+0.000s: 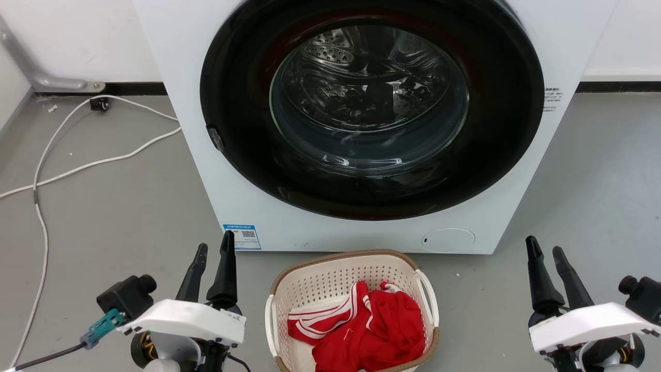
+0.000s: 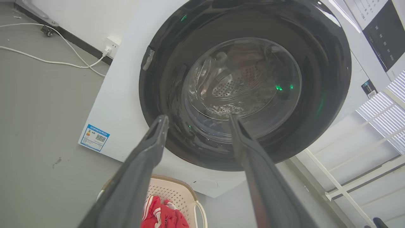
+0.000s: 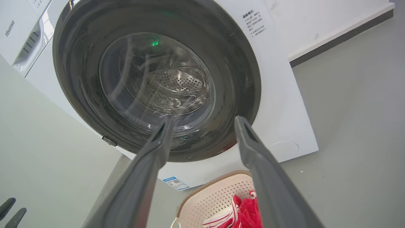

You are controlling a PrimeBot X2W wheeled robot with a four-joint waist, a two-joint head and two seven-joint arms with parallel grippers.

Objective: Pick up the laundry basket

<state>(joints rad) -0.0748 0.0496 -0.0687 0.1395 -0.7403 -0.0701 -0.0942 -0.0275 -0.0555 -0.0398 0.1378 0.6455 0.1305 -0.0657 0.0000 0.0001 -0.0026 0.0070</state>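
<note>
Where the grey floor (image 1: 103, 217) runs out to the left, a white cable (image 1: 77, 166) loops across it towards the wall. Nearer in, at the lower left of the head view, the left gripper (image 1: 215, 241) hangs above the floor with its two dark fingers pointing up towards the washing machine (image 1: 206, 129). The fingers stand parted with a clear gap between them and nothing is held. Its own wrist view shows the same gap, with the washer door behind it. Just beside the fingertips, a blue label (image 1: 241, 236) is stuck at the washer's lower left corner.

In the middle, the laundry basket (image 1: 330, 279) stands upright on the floor, right in front of the washer and below its round dark door (image 1: 369, 103). It seems to sit just clear of the machine's front, though the angle makes that hard to judge. It lies between the two grippers and apart from both. A red garment with white stripes (image 1: 382, 325) is crumpled inside it. White loop handles show on its left (image 1: 269, 320) and right (image 1: 429, 297) sides. The door is closed, and the steel drum shows through its glass.

At the lower right, the right gripper (image 1: 544, 245) mirrors the left one: fingers up, spread to a similar gap, empty, and well apart from the basket's right handle.
</note>
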